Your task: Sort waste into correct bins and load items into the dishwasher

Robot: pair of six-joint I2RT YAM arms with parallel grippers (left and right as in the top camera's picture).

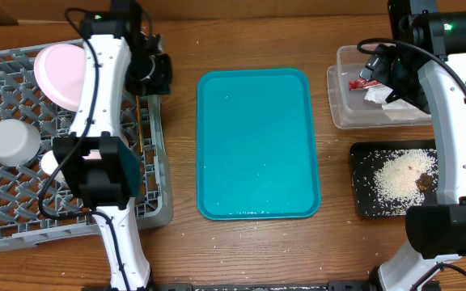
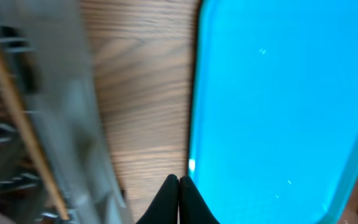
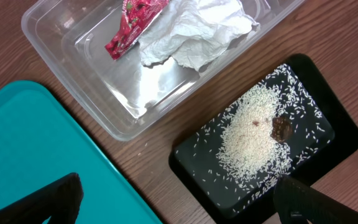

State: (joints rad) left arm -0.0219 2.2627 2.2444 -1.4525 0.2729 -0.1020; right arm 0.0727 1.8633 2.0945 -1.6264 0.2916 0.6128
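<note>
My white-and-black left arm [image 1: 108, 73] reaches far forward; my left gripper [image 2: 179, 196] has its black jaws pressed together with nothing between them. My right arm [image 1: 451, 105] stretches forward too, and my right gripper [image 3: 178, 202] holds its jaws wide apart.

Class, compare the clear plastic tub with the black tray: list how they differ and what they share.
The clear tub is see-through with taller walls; the black tray is opaque and shallow. The clear tub holds a red wrapper and crumpled napkin; the black tray holds rice grains and a brown scrap. Both are rectangular with rounded corners.
</note>
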